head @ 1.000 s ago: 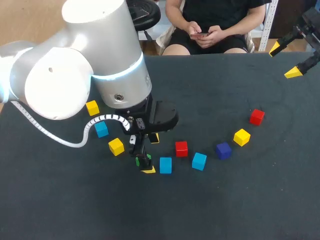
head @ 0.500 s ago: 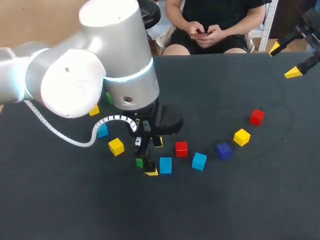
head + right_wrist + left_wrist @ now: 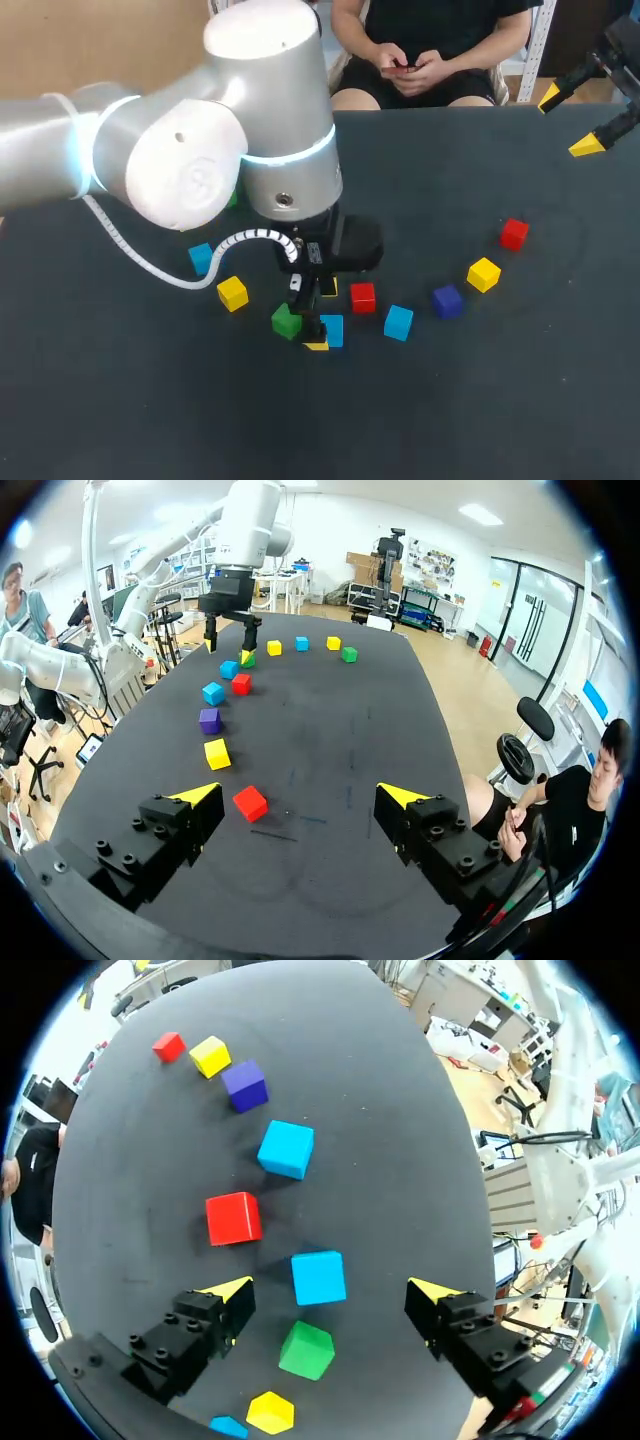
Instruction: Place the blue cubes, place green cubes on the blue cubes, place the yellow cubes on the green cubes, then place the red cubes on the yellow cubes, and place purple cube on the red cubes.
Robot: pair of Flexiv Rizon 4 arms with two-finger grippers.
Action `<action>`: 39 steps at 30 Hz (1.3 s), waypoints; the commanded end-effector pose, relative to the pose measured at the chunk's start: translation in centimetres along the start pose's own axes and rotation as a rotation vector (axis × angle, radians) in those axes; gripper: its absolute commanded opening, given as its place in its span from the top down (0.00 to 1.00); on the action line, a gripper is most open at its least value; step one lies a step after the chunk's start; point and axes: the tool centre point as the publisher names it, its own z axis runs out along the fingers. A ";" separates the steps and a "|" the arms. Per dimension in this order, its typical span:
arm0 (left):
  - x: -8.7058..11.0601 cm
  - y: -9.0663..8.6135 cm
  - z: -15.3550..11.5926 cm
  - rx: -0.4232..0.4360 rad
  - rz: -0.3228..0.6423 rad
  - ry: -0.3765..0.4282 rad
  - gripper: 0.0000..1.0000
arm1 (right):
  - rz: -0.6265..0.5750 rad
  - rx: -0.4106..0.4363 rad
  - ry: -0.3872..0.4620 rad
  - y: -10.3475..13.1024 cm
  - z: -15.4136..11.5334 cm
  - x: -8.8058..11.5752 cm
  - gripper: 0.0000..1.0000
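Your L hand (image 3: 332,1292) hangs over the table (image 3: 480,400) with fingers apart and nothing held; a blue cube (image 3: 319,1278) lies between the yellow tips, touched by neither as far as the wrist view shows. A green cube (image 3: 306,1350) sits just beside that blue one, on the wrist side, and a red cube (image 3: 233,1218) lies near one finger, ahead of it. Looks like you're lining up on the blue cube for the base row. Centre it between the tips, square the wrist so the fingers meet two flat opposite faces, not corners, then drop straight down. Mind the green cube: it's close enough to get nudged on descent. Close gently and lift vertically before travelling. R hand (image 3: 297,795) is apart too, empty, at the table's far right corner, well clear of the cubes, so no conflict w/ it.
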 end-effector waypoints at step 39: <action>0.1 0.9 2.4 0.048 -0.026 -0.006 1.00 | -0.001 0.000 -0.001 0.0 0.0 0.0 0.00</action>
